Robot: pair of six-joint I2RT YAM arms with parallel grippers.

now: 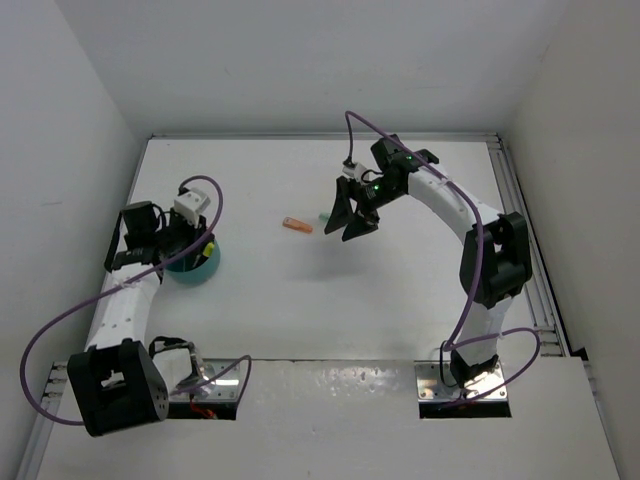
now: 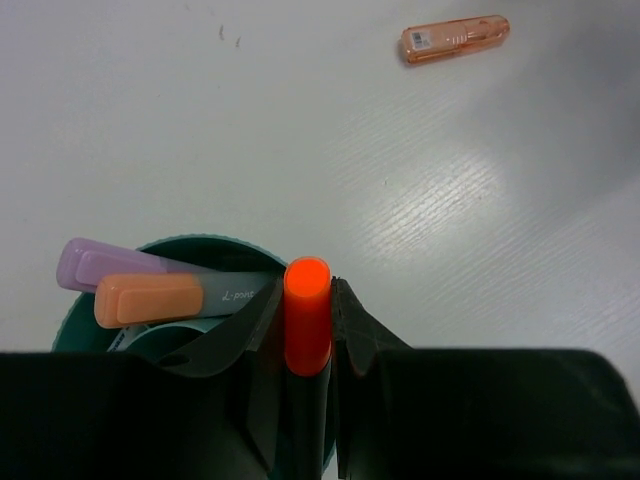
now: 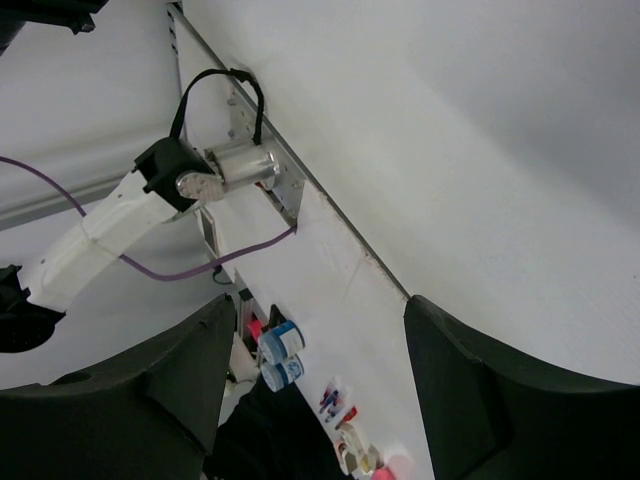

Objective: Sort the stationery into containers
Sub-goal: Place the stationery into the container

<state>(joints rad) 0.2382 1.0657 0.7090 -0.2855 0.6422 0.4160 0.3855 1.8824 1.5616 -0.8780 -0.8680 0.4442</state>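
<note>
My left gripper (image 1: 186,243) hangs over the round teal bowl (image 1: 205,268). It is shut on a black marker with an orange cap (image 2: 307,320), which stands upright between the jaws of the left gripper (image 2: 306,288) at the bowl's rim (image 2: 200,242). A purple highlighter (image 2: 85,265) and an orange one (image 2: 150,298) lie in the bowl. Another orange highlighter (image 1: 297,225) (image 2: 455,38) lies on the table's middle, with a mint green piece (image 1: 322,216) to its right. My right gripper (image 1: 350,215) (image 3: 315,400) hovers open and empty just right of them.
White walls close in the table on the left, back and right. A metal rail (image 1: 525,230) runs along the right edge. The right wrist view looks across the table's near edge to an arm base (image 3: 200,175) and small blue-labelled jars (image 3: 280,355) beyond.
</note>
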